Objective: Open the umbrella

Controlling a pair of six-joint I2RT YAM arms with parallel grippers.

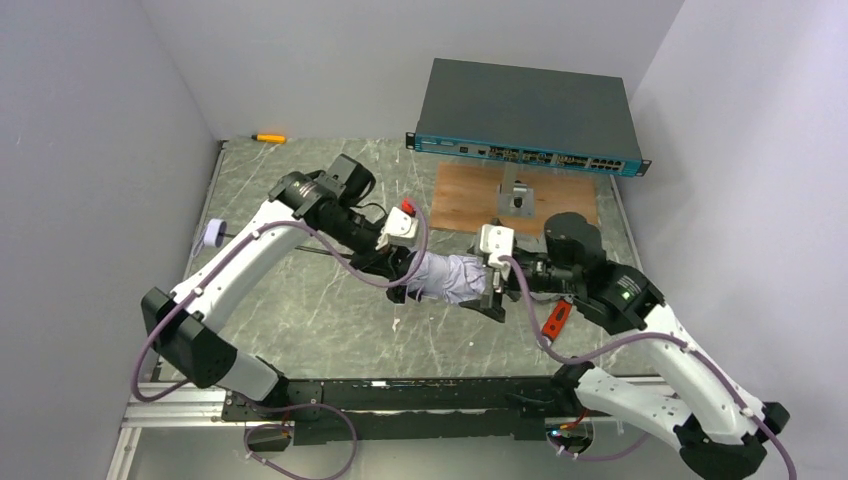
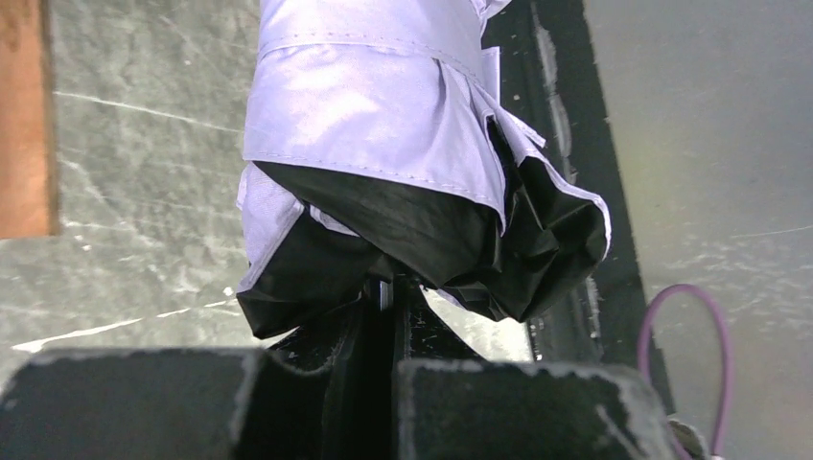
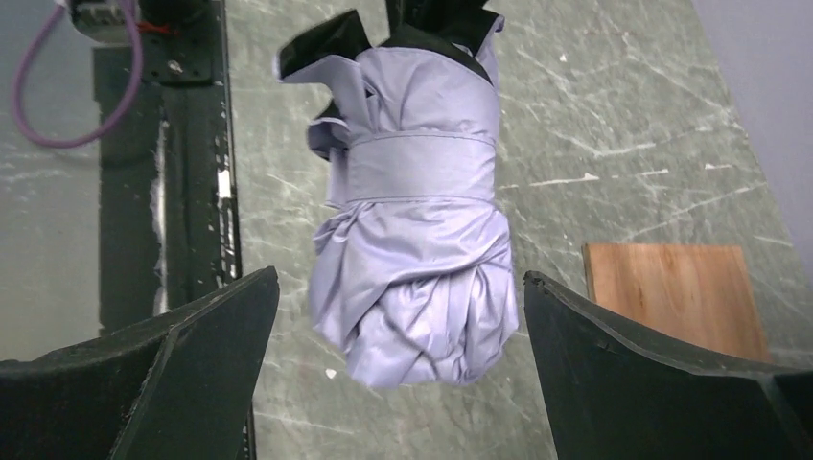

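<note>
The umbrella is folded, its silvery canopy bundled and bound by a strap. It lies level between the two arms at mid-table. A thin black shaft runs left from it to a small pale handle. My left gripper is shut on the shaft just behind the canopy's black underside. At the canopy's other end, my right gripper stands wide open. Its fingers flank the rounded tip without touching it.
A dark grey flat box with a teal front stands at the back right, over a wooden board with a small grey bracket. An orange marker lies at the back left. White walls close in on both sides.
</note>
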